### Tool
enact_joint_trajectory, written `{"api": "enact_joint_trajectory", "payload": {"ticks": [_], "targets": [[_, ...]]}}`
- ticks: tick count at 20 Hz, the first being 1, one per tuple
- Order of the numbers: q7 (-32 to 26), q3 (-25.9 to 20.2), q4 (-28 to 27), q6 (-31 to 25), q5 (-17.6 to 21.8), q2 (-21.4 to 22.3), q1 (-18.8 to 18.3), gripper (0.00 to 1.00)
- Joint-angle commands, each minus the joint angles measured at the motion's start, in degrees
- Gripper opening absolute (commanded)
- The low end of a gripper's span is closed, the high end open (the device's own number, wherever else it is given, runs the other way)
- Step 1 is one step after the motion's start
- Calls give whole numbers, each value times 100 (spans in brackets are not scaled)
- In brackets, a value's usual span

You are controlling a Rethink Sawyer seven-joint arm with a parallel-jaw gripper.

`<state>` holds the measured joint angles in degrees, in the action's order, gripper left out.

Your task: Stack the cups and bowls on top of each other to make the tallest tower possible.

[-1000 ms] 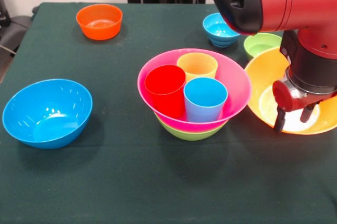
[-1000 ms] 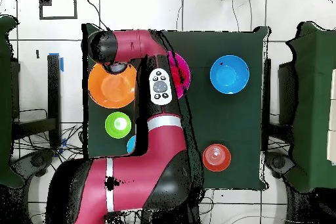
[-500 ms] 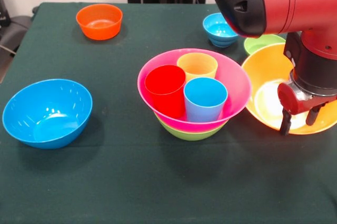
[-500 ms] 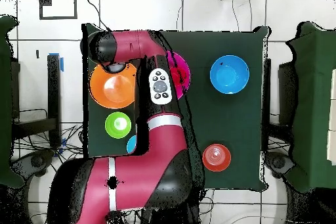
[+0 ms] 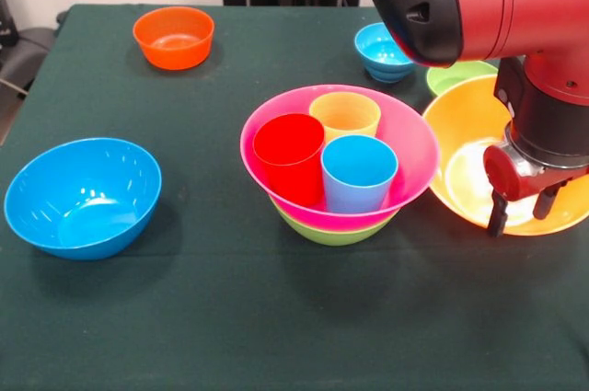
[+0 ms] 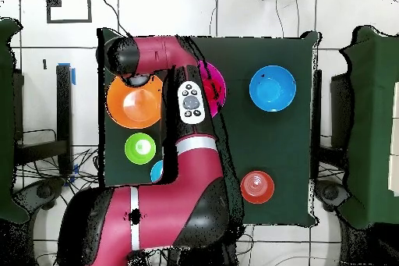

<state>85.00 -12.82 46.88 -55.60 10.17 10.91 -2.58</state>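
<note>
A large pink bowl [image 5: 409,147] sits nested on a green bowl [image 5: 331,231] at the table's middle. This tower holds the red cup [image 5: 289,156], the yellow cup [image 5: 345,115] and the light blue cup [image 5: 359,173], upright side by side. My gripper [image 5: 519,210] is at the right, open over the near rim of the large yellow-orange bowl [image 5: 460,147], one finger inside and one outside. In the overhead view the arm covers most of the pink bowl [image 6: 217,83], and the yellow-orange bowl [image 6: 132,107] lies beside it.
A medium blue bowl [image 5: 83,196] stands at the front left and a small orange bowl [image 5: 173,37] at the far left. A small blue bowl [image 5: 385,51] is at the far right. A small green bowl [image 5: 453,73] is half hidden behind the yellow-orange bowl.
The gripper shifted slightly right and the yellow-orange bowl slightly left. The bowl's far rim came up and now hides more of the small green bowl. Little has moved in the last half second.
</note>
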Motion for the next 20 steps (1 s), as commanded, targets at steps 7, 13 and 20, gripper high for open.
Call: {"api": "enact_joint_trajectory", "payload": {"ticks": [7,13,20], "targets": [[-1472,-544,511,-558,305,-86,-126,100],[-1234,-531,338,-805,206,-98,-61,100],[-1320,-606,-18,-1475,129,-108,-99,100]]}}
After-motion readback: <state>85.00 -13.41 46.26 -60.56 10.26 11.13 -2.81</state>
